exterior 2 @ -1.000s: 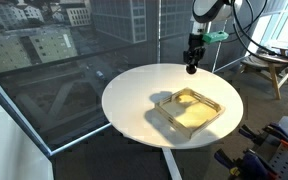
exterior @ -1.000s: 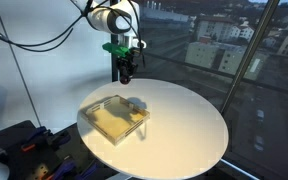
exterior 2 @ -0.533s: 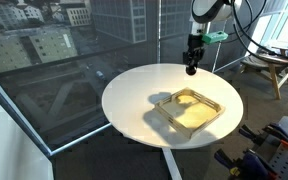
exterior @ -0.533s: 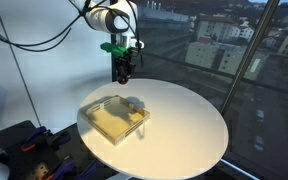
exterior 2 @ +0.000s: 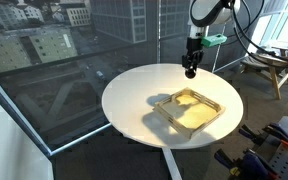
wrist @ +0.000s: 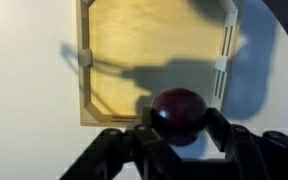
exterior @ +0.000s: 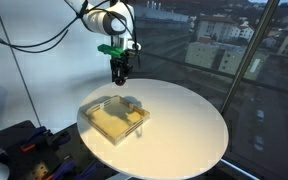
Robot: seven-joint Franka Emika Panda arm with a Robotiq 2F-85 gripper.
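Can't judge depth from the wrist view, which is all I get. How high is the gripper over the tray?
Observer: In both exterior views the gripper hangs well clear above the table and touches nothing below it.
Operator: Fine. It's shut on the dark red ball. Where does the tray sit?
Observer: On a round white table, off centre and nearer one side of the rim.
Operator: What's around the table?
Observer: A glass wall stands close beside it, with city buildings beyond.
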